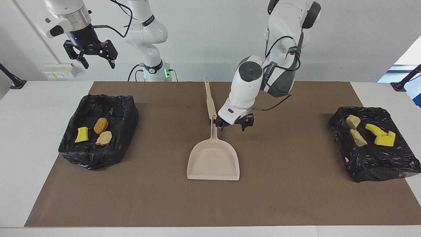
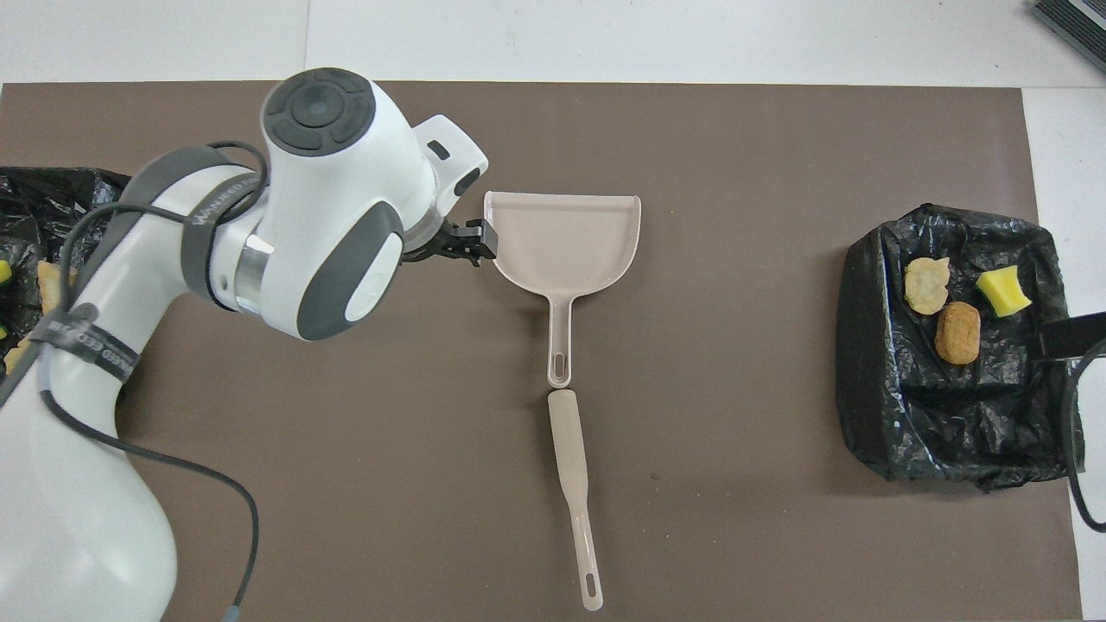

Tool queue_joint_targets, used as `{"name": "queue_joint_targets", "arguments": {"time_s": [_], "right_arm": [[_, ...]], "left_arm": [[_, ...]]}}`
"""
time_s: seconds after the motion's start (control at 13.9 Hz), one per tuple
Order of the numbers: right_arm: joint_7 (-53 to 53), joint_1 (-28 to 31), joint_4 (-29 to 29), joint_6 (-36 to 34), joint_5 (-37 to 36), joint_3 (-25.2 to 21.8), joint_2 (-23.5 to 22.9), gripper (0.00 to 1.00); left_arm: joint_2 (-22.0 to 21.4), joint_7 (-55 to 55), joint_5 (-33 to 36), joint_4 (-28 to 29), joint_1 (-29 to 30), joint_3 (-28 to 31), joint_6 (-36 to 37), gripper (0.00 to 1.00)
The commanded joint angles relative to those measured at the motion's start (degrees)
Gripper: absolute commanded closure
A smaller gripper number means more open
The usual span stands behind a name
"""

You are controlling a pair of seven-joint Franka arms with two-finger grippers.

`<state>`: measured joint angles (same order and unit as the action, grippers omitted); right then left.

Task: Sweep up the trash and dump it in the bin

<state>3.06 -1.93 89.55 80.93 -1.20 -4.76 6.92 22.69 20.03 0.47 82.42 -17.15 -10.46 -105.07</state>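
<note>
The trash lies in two black bag-lined bins. In the bin (image 1: 98, 131) at the right arm's end: a yellow sponge bit (image 1: 81, 134), a golden-brown nugget (image 1: 101, 125) and a pale tan lump (image 1: 104, 138). In the bin (image 1: 375, 148) at the left arm's end: two tan chunks (image 1: 358, 138) and two yellow sponge pieces (image 1: 384, 139). The left claw (image 1: 234, 125) hangs open and empty beside the beige dustpan (image 1: 213, 159), whose handle meets the brush head. The right claw (image 1: 95, 59) waits raised, open, empty.

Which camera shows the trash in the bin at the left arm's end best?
The facing view: all four pieces of trash lie unobstructed in that bin. The overhead view shows only slivers of them beside the left arm.
</note>
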Motion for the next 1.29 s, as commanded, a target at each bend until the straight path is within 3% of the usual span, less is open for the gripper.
{"name": "queue_joint_targets", "arguments": {"time_s": [0.0,0.43,0.86,1.08,1.22], "right_arm": [[1.5,0.2,0.9,-0.3,-0.2,0.1,1.0,0.0],[1.5,0.2,0.9,-0.3,-0.2,0.1,1.0,0.0],[1.5,0.2,0.9,-0.3,-0.2,0.1,1.0,0.0],[1.5,0.2,0.9,-0.3,-0.2,0.1,1.0,0.0],[1.5,0.2,0.9,-0.3,-0.2,0.1,1.0,0.0]], "left_arm": [[-3.4,-8.3,0.3,1.2,4.7,-0.4,2.6,0.0],[-8.5,-15.0,0.7,1.0,12.5,-0.3,5.0,0.0],[-9.8,-15.3,1.0,0.6,14.7,-0.3,7.4,0.0],[-12.5,-17.7,0.9,0.8,16.5,0.2,10.5,0.0],[-14.4,-18.4,0.8,1.2,16.4,3.6,12.9,0.0]]}}
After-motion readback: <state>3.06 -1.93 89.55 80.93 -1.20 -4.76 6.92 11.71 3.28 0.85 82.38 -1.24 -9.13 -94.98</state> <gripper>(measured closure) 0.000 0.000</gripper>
